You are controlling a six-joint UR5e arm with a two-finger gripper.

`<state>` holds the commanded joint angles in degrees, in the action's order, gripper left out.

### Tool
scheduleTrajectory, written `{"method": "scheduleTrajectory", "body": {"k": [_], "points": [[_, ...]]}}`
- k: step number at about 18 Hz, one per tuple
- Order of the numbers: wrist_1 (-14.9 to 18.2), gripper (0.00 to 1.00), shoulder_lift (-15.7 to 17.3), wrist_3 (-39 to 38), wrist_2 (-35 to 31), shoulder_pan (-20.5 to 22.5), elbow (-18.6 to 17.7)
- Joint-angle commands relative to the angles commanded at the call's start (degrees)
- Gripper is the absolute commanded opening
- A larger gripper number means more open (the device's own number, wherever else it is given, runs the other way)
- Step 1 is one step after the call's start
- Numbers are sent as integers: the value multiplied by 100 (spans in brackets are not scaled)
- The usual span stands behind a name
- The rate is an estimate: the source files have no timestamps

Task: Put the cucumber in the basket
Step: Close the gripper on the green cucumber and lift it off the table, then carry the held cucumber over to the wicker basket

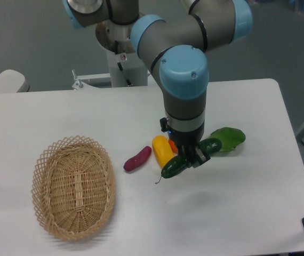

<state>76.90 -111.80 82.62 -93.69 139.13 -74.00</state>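
The fingers [191,156] are pinching the cucumber [190,158] at its middle, its ends sticking out either side; the basket [73,186] is lying well apart.

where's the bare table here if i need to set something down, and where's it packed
Bare table runs along the near edge, right of the basket and below the gripper, and across the far strip behind the basket. It is crowded mid-table: purple piece, yellow vegetable, cucumber and leafy green cluster around the gripper.

Dark green cucumber [174,166], tan lattice-rimmed basket [73,187]
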Motion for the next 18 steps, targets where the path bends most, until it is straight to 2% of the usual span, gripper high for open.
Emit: {"method": "scheduleTrajectory", "body": {"k": [9,15,18], "points": [[0,21,-26,-122,97,-35,26],[-88,21,-132,-833,70,-403,18],[-140,21,-141,-1666,9,-755,-26]]}}
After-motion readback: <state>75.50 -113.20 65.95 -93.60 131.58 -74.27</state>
